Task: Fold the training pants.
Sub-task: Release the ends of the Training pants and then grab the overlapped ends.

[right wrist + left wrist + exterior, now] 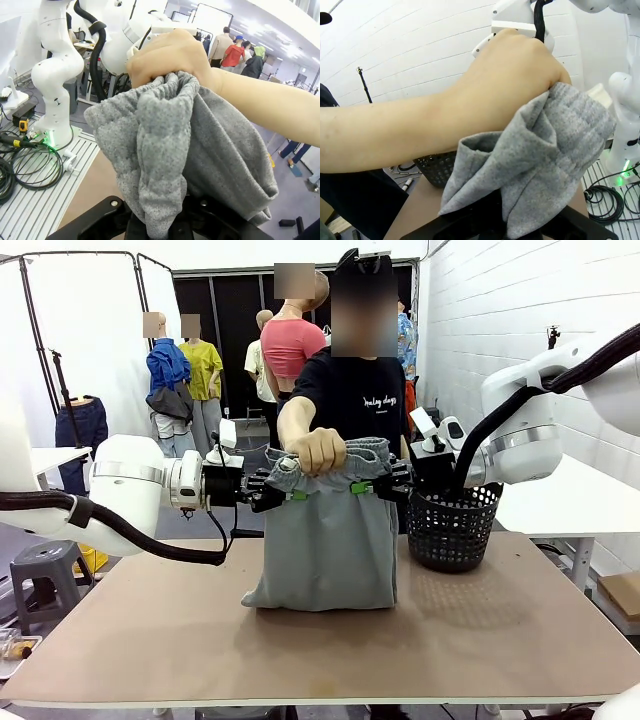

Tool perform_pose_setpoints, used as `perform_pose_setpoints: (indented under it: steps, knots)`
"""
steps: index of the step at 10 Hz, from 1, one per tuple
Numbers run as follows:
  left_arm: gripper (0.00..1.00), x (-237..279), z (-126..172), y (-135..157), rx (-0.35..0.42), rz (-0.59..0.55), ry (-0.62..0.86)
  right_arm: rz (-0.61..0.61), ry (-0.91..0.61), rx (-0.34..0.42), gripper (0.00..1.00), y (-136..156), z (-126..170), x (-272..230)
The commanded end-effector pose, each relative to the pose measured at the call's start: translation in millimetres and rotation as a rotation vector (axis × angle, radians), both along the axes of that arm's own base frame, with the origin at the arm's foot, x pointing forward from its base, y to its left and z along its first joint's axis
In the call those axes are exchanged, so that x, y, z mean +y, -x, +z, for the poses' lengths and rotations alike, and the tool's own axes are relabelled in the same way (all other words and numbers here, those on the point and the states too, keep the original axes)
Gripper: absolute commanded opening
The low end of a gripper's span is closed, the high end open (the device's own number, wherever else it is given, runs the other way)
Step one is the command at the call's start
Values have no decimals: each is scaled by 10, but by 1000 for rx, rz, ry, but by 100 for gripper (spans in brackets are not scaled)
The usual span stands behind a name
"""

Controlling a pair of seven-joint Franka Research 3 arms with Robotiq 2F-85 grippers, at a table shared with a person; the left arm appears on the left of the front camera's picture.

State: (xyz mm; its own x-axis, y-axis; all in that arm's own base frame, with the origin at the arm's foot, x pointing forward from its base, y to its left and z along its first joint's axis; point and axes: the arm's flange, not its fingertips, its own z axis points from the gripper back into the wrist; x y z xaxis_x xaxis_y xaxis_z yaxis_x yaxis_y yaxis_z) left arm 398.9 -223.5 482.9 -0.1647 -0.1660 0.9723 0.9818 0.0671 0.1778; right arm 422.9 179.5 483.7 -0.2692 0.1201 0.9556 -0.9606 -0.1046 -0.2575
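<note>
Front view: pants (330, 550) hang upright over middle of tabletop (150, 640), lower end bunched on surface, waistband gathered slack between arms. Left gripper (288, 491) clamped on one waistband end, right gripper (372, 487) clamped on other. Person's hand (318, 450) grips waistband centre. Basket (452, 525) just beside pants, toward far right edge.

Left wrist view: fingers pinched tight on grey fabric, person's hand fisted above.

Right wrist view: jaws closed on bunched fabric likewise.

Judgement: mid-fold, pants raised for laying over. Next move likely calls for both grippers opening to release waistband.
</note>
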Motion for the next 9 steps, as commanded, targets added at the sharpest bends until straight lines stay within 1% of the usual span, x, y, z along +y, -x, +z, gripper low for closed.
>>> perform_pose_setpoints:
  steps: [1,3,4,8,9]
  knots:
    - [0,9,26,5,-4,1,5,4,-3,-6,0,18,9,8]
    - [0,9,26,5,-4,1,5,4,-3,-6,0,18,9,8]
    - [5,0,0,0,0,0,0,0,0,0,0,0,0,0]
    - [85,31,-10,14,4,5,23,24,10,24,79,-4,-6,-4]
    - [100,34,-4,24,7,2,27,22,8,31,98,3,-13,-5]
